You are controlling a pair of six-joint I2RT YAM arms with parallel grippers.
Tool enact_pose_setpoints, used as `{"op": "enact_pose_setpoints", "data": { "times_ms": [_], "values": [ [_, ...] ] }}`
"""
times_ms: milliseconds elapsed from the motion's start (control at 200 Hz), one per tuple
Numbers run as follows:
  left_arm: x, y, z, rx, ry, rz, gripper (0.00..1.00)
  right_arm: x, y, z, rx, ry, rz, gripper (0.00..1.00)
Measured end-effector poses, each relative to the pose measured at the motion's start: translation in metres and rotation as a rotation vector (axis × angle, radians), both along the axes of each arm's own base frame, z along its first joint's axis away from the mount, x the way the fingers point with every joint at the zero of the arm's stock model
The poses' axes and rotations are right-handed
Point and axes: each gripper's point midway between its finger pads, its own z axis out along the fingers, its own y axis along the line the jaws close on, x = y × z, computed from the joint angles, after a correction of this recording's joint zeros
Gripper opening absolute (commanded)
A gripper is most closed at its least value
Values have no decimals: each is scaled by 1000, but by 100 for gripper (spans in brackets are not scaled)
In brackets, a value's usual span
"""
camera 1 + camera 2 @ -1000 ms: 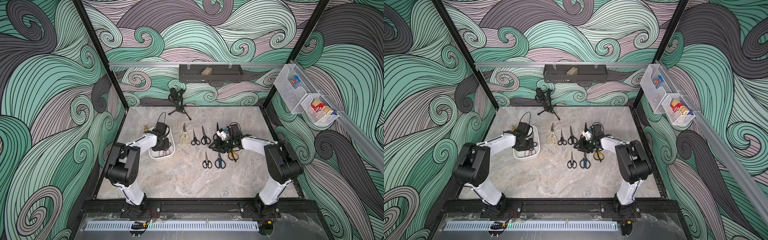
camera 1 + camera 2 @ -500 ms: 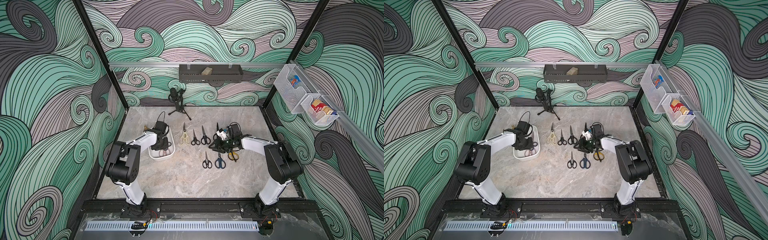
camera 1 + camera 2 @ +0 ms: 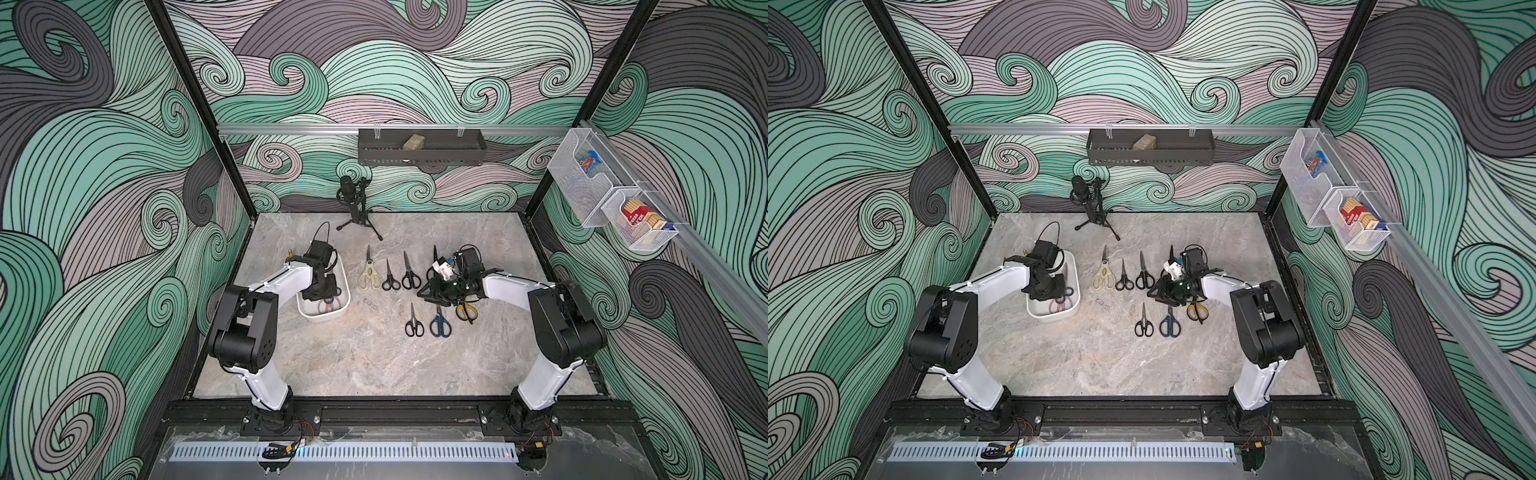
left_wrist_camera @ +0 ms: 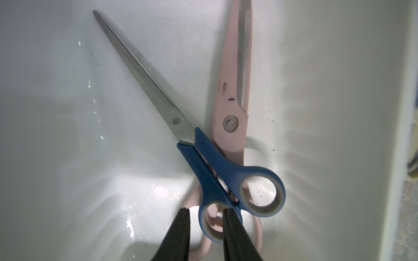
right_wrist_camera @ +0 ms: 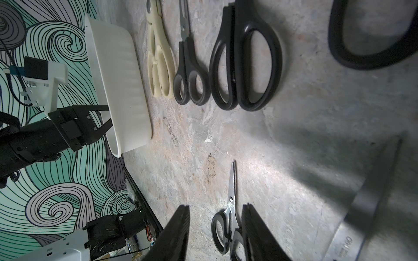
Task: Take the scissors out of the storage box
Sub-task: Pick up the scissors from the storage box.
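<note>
Grasp step: L gripper (image 4: pixel 207 213) inside storage box (image 4: pixel 328 113), jaws apart straddling handle loop of blue scissors (image 4: pixel 212 162) lying across pink scissors (image 4: pixel 230 95), not clamped. Next prob: close, lift out. R gripper (image 5: pixel 213 206) spread, empty.

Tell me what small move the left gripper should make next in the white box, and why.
Probably close the left gripper on the blue scissors: its open jaws straddle one handle ring's rim, not yet pinching. That pair lies on top of the pink scissors in the box, so it should come out first.
</note>
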Motion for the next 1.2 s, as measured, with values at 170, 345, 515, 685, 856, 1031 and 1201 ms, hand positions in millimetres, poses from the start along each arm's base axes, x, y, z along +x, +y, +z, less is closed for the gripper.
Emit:
{"op": "enact_pose_setpoints", "data": {
  "times_ms": [170,345,515,685,856,1031,1201],
  "values": [
    [-1,-2,0,-10,2,-2,26,0,0,0,-1,-2,2,42],
    [-13,0,-8,-5,29,-3,26,0,0,0,-1,-3,3,42],
    [-14,1,-10,-4,31,-3,25,0,0,0,-1,-2,3,42],
    [-11,0,-16,-3,31,-2,25,0,0,0,-1,-2,3,42],
    [-10,0,-22,2,39,-1,23,0,0,0,-1,-2,3,42],
    [-9,0,-22,1,37,-3,12,0,0,-2,-2,1,3,42],
    [-9,-1,-22,2,36,-5,7,-1,0,-4,-4,9,3,42]
  ]
}}
